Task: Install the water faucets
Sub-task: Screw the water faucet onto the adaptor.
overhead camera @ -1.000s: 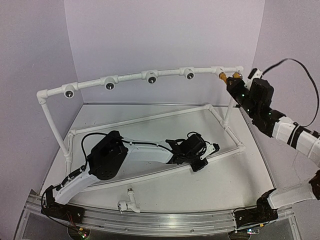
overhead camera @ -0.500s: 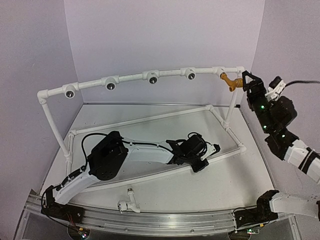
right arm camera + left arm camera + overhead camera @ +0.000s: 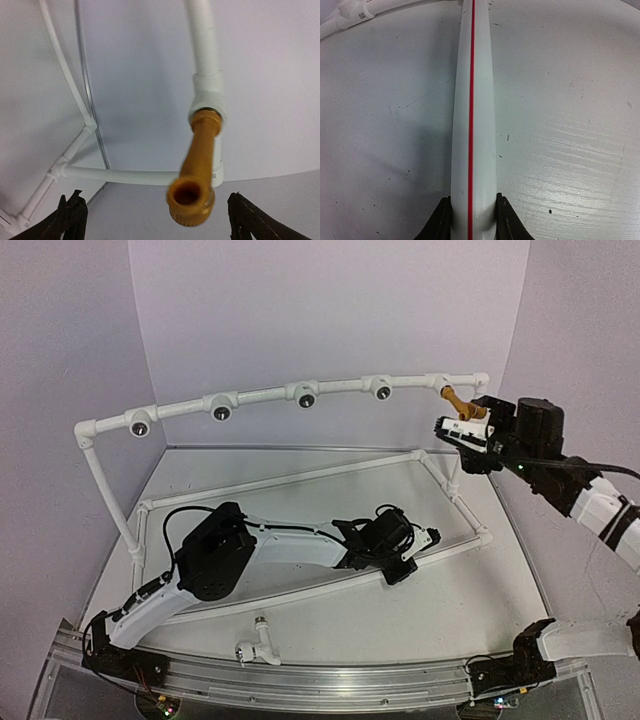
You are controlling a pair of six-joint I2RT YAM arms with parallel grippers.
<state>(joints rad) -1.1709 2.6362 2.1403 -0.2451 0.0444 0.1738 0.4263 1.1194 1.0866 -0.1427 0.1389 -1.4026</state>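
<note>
- From above, the yellow-orange faucet (image 3: 455,400) sits in the fitting at the right end of the pipe frame's (image 3: 260,394) top rail. It slants down toward the right gripper (image 3: 447,427), which hovers just beside it.
- The white faucet (image 3: 257,645) lies on the table (image 3: 480,590) near the front edge, well apart from both arms. That one looks to me like the job left to do, and the dark sockets (image 3: 303,395) along the rail stand vacant.
- The left gripper (image 3: 398,565) is down on the frame's lower pipe.
- At the left wrist, the left gripper (image 3: 471,220) is pinched tight on the white pipe with the red stripe (image 3: 471,125). I'd hold that clamp firm so the frame cannot twist.
- At the right wrist, the right gripper (image 3: 154,200) stands spread wide with nothing in it. The yellow-orange faucet (image 3: 197,160) hangs between the fingers, touching neither, with its open mouth facing the camera.
- Its neck enters the white fitting (image 3: 206,95). How deep it is seated I cannot tell, as the spout is slightly blurred.
- To do this well, I'd draw the right arm straight back so neither finger clips the spout.
- Then I'd take the white faucet by its body, leaving its plug end free for a socket.
</note>
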